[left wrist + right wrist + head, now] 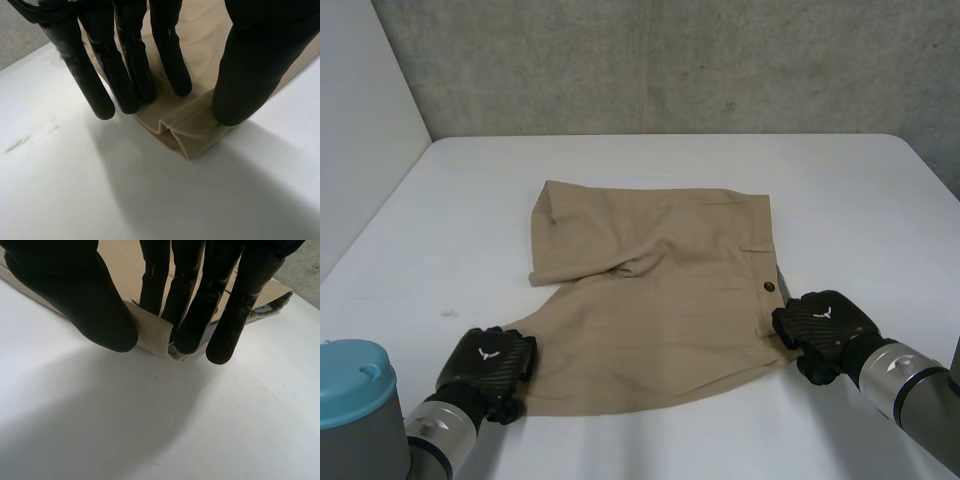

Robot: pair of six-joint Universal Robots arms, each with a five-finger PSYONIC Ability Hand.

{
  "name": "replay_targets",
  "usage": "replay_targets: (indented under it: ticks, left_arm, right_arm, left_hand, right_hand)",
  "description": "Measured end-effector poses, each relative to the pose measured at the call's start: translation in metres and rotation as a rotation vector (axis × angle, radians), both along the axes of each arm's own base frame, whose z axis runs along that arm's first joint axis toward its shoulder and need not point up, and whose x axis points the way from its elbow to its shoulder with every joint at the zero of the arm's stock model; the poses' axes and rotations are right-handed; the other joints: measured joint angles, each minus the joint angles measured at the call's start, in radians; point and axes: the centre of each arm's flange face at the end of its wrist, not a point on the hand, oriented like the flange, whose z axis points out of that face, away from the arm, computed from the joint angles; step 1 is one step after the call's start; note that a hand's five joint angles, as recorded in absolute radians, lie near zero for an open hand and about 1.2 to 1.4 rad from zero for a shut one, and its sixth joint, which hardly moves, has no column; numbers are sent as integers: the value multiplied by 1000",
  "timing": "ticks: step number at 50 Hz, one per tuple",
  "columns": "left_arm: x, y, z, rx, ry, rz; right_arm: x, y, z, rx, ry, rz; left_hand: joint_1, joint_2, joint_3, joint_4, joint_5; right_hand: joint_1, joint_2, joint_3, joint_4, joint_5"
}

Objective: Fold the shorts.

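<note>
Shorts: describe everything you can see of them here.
The shorts are tan woven cloth, lying mostly flat on the white table. The waistband, with a dark button, is toward the robot's right and the leg hems toward its left. The left hand pinches the near hem corner; the right hand pinches the near waistband corner.

I looked down on a white counter (650, 170) that ran back to a rough grey concrete wall (670, 60). A plain pale wall (360, 110) closed off its left side. The light was soft and even.
</note>
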Motion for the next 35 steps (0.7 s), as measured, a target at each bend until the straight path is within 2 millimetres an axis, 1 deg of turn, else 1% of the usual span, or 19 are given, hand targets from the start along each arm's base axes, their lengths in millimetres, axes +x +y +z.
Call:
replay_targets:
  ticks: [16,18,20,22,23,28,29,30,31,32,35]
  left_arm:
    - [1,4,-2,-7,-55,-28]
    - [1,3,-2,-8,-56,-28]
    - [1,2,-2,-11,-56,-28]
    - [1,2,-3,-11,-56,-28]
    - [1,1,-3,-15,-55,-24]
    - [2,-1,-1,-27,-56,-10]
    - [3,-2,6,-57,-53,8]
    - [3,-2,6,-57,-53,8]
    - [3,-2,11,-78,-48,17]
    - [3,-1,22,-118,-37,30]
    - [3,3,43,-188,-8,40]
  right_arm:
    - [0,0,0,-2,0,0]
    - [0,0,0,-2,0,0]
    - [0,0,0,-3,0,0]
    - [0,0,0,-3,0,0]
    - [0,-1,0,-4,0,-1]
    - [0,0,0,-4,3,-3]
    - [0,0,1,-6,4,-5]
    - [0,0,1,-6,4,-5]
    - [-1,0,2,-9,5,-6]
    - [-1,0,7,-25,4,-10]
    - [-2,0,18,-54,2,-15]
  left_hand:
    - [-19,-24,-21,-28,1]
    - [32,36,41,29,39]
    - [175,160,163,158,164]
    - [175,160,163,158,164]
    - [241,304,300,299,266]
    - [241,311,305,306,266]
    - [241,312,305,306,266]
    - [241,312,305,306,266]
    - [241,312,306,306,266]
    - [241,312,306,306,266]
    - [241,312,306,306,266]
  right_hand:
    - [0,0,0,0,0]
    - [0,0,0,0,0]
    - [0,0,0,0,0]
    - [0,0,0,0,0]
    - [0,0,0,0,0]
    - [0,0,0,0,0]
    - [0,0,0,0,0]
    - [0,0,0,0,0]
    - [0,0,0,0,0]
    - [0,0,0,0,0]
    - [0,0,0,0,0]
